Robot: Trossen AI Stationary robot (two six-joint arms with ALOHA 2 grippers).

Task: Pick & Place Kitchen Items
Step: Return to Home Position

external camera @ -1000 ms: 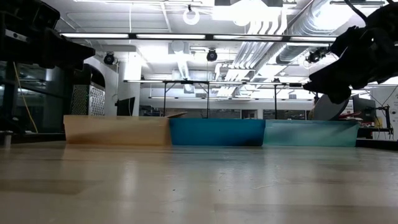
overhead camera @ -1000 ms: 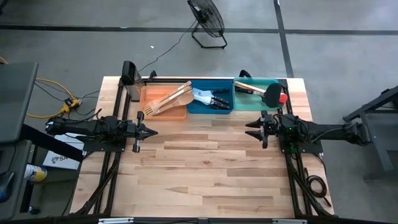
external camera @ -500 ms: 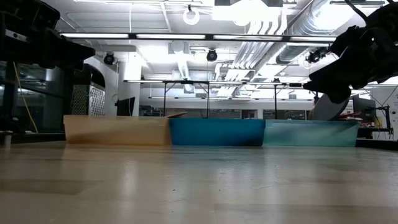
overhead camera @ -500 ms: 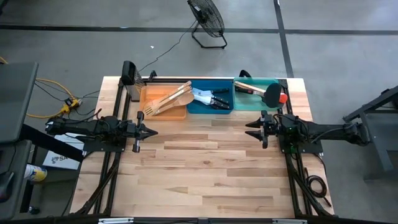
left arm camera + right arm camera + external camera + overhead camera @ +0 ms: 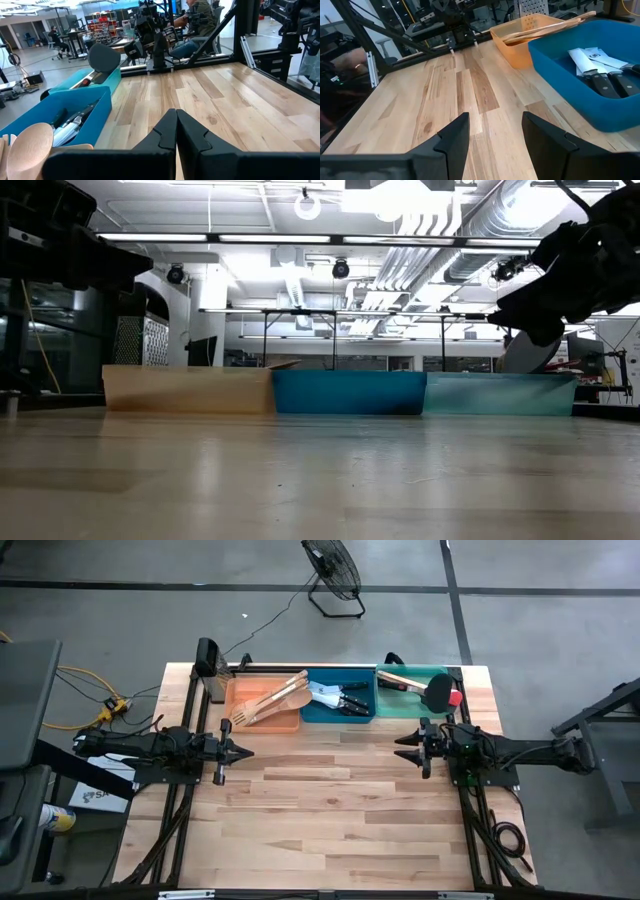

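No change from 0.5 s ago | left claw (image 5: 246, 751) clenched, empty | right claw (image 5: 402, 748) released | kitchen items (image 5: 332, 695) in bins (image 5: 335, 717), apart from both claws

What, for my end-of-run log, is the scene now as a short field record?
Orange bin: wooden utensils
Blue bin: black-handled knives
Green bin: turners, black and red heads
Table: no loose utensils seen
Left claw: shut, empty, above table's left side
Right claw: open, empty, above table's right side
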